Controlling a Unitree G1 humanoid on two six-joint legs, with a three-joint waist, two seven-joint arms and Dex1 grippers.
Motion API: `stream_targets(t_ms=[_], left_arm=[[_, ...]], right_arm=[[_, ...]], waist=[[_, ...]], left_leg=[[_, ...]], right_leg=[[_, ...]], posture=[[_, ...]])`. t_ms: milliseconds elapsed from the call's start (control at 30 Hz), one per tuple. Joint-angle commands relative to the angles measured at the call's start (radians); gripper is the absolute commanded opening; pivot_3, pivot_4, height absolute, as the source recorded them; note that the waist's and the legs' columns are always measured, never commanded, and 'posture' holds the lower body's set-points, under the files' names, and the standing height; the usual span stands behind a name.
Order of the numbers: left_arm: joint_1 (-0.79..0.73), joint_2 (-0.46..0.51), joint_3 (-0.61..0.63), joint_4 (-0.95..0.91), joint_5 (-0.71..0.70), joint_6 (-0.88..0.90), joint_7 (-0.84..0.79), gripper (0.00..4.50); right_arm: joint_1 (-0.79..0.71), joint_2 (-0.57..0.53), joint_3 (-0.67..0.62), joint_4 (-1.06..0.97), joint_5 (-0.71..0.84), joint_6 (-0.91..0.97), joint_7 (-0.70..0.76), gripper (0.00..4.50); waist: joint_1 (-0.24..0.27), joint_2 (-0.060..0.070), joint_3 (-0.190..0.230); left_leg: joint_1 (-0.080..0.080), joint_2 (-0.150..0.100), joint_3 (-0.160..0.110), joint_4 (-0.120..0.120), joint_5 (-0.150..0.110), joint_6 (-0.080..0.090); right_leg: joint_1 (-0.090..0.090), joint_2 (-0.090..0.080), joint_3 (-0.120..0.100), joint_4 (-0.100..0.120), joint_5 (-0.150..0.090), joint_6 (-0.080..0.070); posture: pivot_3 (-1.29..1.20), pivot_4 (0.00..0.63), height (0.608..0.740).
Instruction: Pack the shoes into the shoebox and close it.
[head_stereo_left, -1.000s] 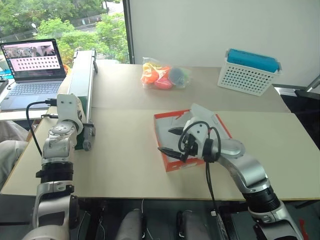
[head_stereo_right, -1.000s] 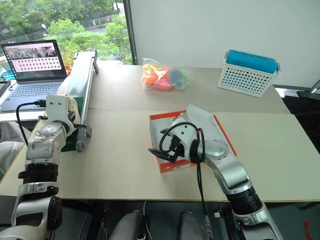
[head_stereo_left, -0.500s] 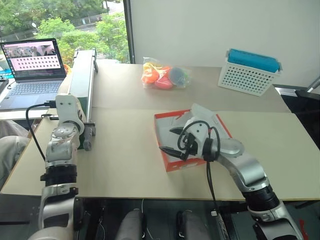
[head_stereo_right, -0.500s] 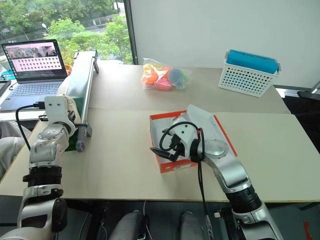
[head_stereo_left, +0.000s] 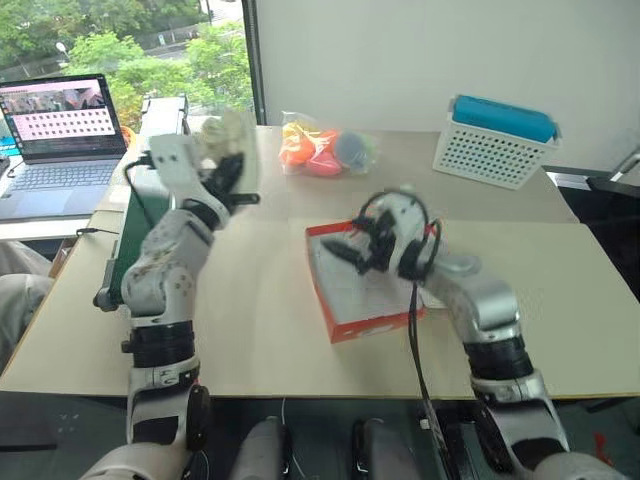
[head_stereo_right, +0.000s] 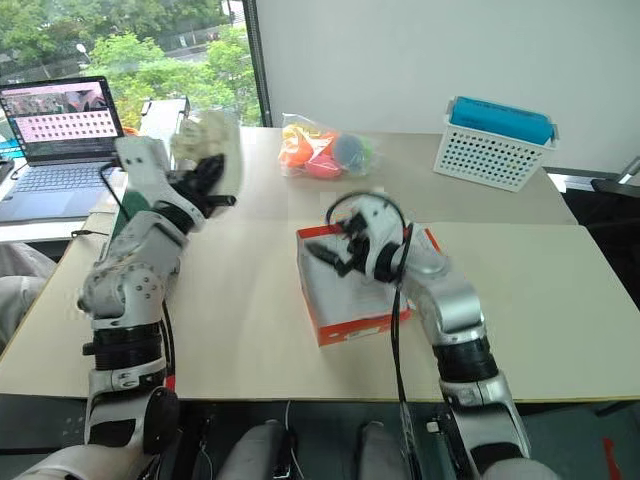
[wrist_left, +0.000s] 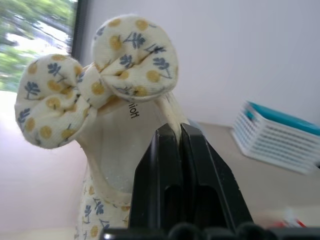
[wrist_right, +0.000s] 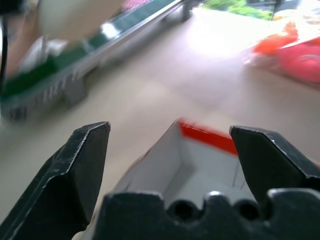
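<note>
One shoe is pinched by the left claw beside the shoebox, ready for packing; right claw is spread above it.

An office or lab: plain beige tables, an open laptop by a big window, bare white walls.

Partial black lettering "Hol" inside the cream shoe.
</note>
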Motion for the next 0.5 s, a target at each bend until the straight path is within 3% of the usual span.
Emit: stream_targets(t_ms=[33, 233, 367, 500], left_arm=[[0.015, -0.004, -0.038, -0.078, -0.022, 0.020, -0.025, 0.05], [0.027, -0.040, -0.101, -0.093, -0.030, 0.035, -0.046, 0.05], [0.033, -0.054, -0.144, -0.123, -0.072, 0.067, -0.099, 0.05], [0.050, -0.042, -0.183, -0.150, -0.088, 0.094, -0.148, 0.05]], right_arm=[[-0.102, -0.007, -0.162, 0.080, 0.123, 0.198, -0.078, 4.50], [-0.233, 0.043, -0.347, 0.202, 0.275, 0.442, -0.174, 4.50], [-0.284, 0.100, -0.434, 0.254, 0.334, 0.485, -0.240, 4.50], [-0.321, 0.115, -0.443, 0.276, 0.352, 0.483, -0.264, 4.50]], waist=[[-0.001, 0.000, 0.000], [-0.008, 0.001, 0.001], [-0.011, 0.002, 0.001], [-0.014, 0.002, 0.001]], left_leg=[[0.000, 0.000, 0.000, -0.001, 0.000, 0.000], [-0.001, 0.000, 0.001, -0.001, 0.000, 0.001], [0.000, 0.000, 0.001, -0.001, 0.000, 0.001], [-0.001, 0.000, 0.001, -0.001, -0.001, 0.002]], right_leg=[[0.000, 0.000, 0.000, 0.000, 0.000, 0.000], [-0.001, 0.000, 0.001, 0.000, 0.000, 0.000], [-0.001, 0.001, 0.001, 0.000, 0.000, 0.000], [-0.001, 0.001, 0.001, 0.000, 0.000, 0.000]], posture=[[0.00, 0.150, 0.699], [0.00, 0.150, 0.699], [0.00, 0.150, 0.699], [0.00, 0.150, 0.699]])
